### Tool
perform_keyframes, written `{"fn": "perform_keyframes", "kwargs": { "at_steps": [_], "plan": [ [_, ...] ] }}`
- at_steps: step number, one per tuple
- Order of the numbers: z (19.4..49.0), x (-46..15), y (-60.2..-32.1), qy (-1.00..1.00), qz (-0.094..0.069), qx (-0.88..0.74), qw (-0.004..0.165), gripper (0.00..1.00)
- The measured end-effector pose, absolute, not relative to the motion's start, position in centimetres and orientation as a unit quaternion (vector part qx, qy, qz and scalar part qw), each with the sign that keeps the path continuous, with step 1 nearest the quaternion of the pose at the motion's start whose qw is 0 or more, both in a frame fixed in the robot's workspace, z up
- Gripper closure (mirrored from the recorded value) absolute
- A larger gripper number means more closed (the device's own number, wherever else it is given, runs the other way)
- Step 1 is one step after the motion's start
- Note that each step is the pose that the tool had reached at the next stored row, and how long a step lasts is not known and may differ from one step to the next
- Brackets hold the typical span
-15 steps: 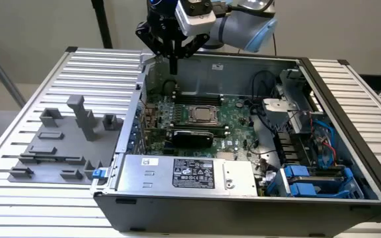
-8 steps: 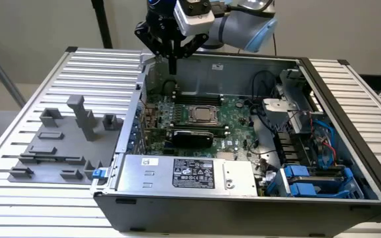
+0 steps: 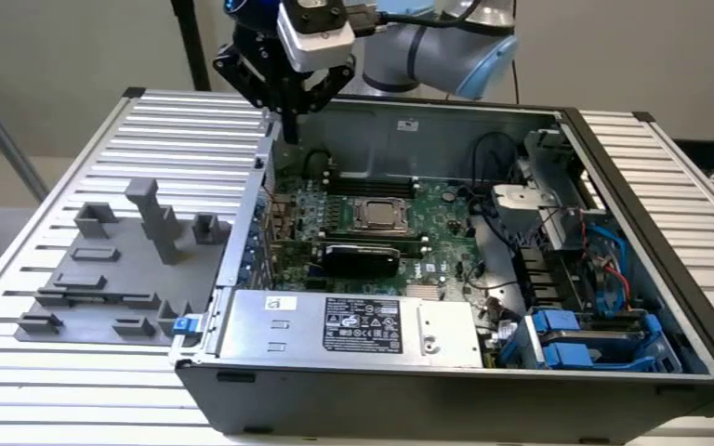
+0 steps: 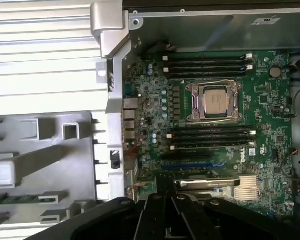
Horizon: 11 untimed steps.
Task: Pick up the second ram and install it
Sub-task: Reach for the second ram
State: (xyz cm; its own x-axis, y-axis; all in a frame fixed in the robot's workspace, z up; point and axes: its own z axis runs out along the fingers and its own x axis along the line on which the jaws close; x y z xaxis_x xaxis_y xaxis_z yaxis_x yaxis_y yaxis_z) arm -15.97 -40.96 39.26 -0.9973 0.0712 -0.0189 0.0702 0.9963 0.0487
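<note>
The second ram point(image 4: 26, 199) is a thin green stick lying in a slot of the grey plastic holder point(image 4: 45, 165), outside the computer case. My gripper point(image 3: 293, 125) hangs above the case's back corner on the exterior view's left, well clear of the stick. Its dark fingers point(image 4: 155, 210) meet at their tips, so the gripper point(image 4: 166, 182) looks shut with nothing seen between them. Inside the case, the motherboard point(image 4: 155, 100) carries black memory slots point(image 4: 210, 136) on both sides of the silver processor socket point(image 4: 213, 101).
The open case point(image 3: 654, 242) rests on a ribbed metal table point(image 3: 34, 372). The holder blocks point(image 3: 122, 251), one a tall post, stand to the exterior view's left of it. A black expansion card point(image 3: 357, 255), the power supply point(image 3: 345, 325) and cables point(image 3: 506, 214) fill the case.
</note>
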Motion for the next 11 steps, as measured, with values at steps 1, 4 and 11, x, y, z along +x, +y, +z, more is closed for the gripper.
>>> {"fn": "perform_keyframes", "kwargs": {
  "at_steps": [1, 4, 11],
  "plan": [
    [39.3, -16.4, -41.1, 0.999, 0.024, 0.035, 0.010, 1.00],
    [39.3, -17.8, -41.4, 0.999, 0.024, 0.035, 0.010, 1.00],
    [39.2, -21.0, -42.1, 0.999, 0.024, 0.035, 0.010, 1.00]
  ]
}}
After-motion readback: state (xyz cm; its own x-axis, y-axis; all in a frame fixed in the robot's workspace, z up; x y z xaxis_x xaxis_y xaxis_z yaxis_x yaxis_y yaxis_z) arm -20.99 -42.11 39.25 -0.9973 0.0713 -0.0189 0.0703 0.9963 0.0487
